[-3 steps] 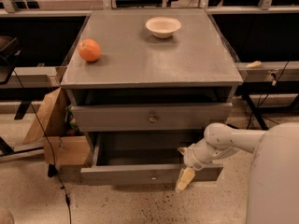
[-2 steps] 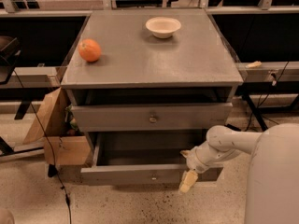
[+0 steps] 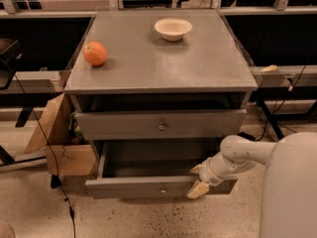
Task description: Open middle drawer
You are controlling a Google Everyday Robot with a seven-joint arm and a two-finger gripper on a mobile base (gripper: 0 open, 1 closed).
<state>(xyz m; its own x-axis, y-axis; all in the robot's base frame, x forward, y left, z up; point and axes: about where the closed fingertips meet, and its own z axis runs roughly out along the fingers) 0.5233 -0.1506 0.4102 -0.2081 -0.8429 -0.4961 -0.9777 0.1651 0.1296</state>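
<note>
hand [image 3: 198,180] at one open middle drawer [image 3: 138,186]; one orange [image 3: 95,53], one bowl [image 3: 173,29].

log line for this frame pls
middle drawer: pulled out, inside visible | gripper: at right end of drawer front | cabinet top: orange left, bowl rear

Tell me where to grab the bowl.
Pinch the bowl by its near rim, from above: it sits upright, mouth up, and the thin rim should fit between jaws. The gripper is low, at the right end of the open drawer.
</note>
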